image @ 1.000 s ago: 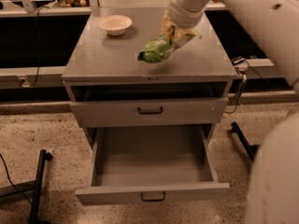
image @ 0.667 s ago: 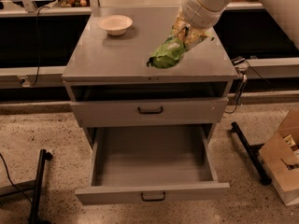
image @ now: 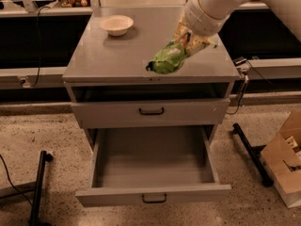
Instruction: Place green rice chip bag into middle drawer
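Observation:
The green rice chip bag [image: 167, 59] hangs from my gripper [image: 188, 40] just above the front right part of the cabinet top [image: 108, 55]. The gripper is shut on the bag's upper end; the bag's lower end points toward the front edge. The white arm comes in from the upper right. The middle drawer [image: 153, 159] is pulled wide open below, its grey inside bare, with a black bar handle on its front. The drawer above it [image: 150, 112] is shut.
A cream bowl [image: 116, 24] stands at the back left of the cabinet top. A cardboard box [image: 286, 161] sits on the floor at the right, beside a black bar. A black stand leg [image: 37, 187] is at the lower left. A shelf with small items runs behind.
The arm and the bag have shifted right and toward the front edge of the cabinet top, the bag lifted a little. The cardboard box has come into view at right.

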Robot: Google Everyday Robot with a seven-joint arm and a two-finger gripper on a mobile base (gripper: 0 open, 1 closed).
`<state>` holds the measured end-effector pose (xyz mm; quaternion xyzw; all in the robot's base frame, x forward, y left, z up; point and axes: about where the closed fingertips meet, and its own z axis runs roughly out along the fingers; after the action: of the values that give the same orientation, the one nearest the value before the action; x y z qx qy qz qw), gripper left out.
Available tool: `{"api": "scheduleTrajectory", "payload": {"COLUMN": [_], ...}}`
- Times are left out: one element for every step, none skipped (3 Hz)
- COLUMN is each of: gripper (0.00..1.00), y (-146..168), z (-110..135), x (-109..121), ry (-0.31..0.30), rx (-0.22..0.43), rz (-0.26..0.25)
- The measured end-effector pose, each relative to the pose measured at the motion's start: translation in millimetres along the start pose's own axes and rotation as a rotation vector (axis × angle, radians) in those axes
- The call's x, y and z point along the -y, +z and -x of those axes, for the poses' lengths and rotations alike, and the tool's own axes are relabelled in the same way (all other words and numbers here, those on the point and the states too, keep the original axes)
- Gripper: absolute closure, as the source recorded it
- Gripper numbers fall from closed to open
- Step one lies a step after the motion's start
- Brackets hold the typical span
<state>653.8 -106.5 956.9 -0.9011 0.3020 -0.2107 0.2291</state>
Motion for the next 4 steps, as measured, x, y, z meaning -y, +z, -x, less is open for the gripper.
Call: {"api": "scheduleTrajectory", "payload": {"gripper": [1.00, 1.00, 1.00, 1.00], "y": [-44.1, -45.0, -38.8, -1.0], "z": [31.3, 69.3, 75.7, 82.1], "x": [-29.8, -89.7, -100.3, -122.3], "ry": [0.168, 0.343, 0.361, 0.429], "rx": [-0.034, -0.003, 0.005, 0.084], "rz": [-0.029, 0.064, 0.089, 0.167]}}
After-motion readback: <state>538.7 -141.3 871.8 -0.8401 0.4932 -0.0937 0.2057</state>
